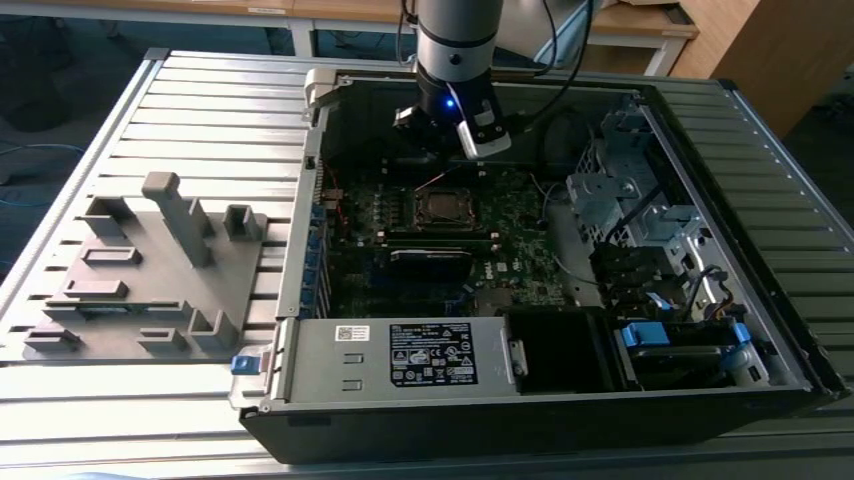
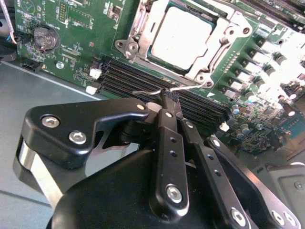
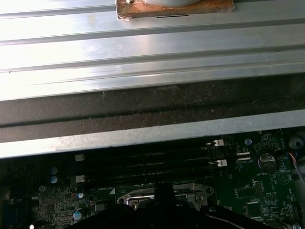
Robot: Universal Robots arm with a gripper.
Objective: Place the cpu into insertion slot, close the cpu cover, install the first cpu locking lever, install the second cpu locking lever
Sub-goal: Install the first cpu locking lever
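On the exterior view's left a grey fixture [image 1: 147,270] is lying on the slotted table [image 1: 94,410], well apart from the work. In the open computer case [image 1: 534,432] the gripper [image 2: 170,95] is pinching the thin wire locking lever [image 2: 193,87] between closed fingertips, just beside the long black memory slots [image 2: 128,78]. The cpu [image 2: 183,36] is sitting in the insertion slot [image 2: 125,46], with the cpu cover [image 2: 228,34] lying down around it. The hold is looking slight, so I judge the springy wire could be slipping free and snapping back. A pull off its line could be bending it or dragging the fingertips across the memory slots. If the cover is not lying fully flat, forcing the lever could be loading the cpu unevenly. Nearer, a black label [image 1: 434,353] and a smaller white sticker [image 1: 351,333] are carrying print on the metal box [image 1: 320,372], too small to make out.
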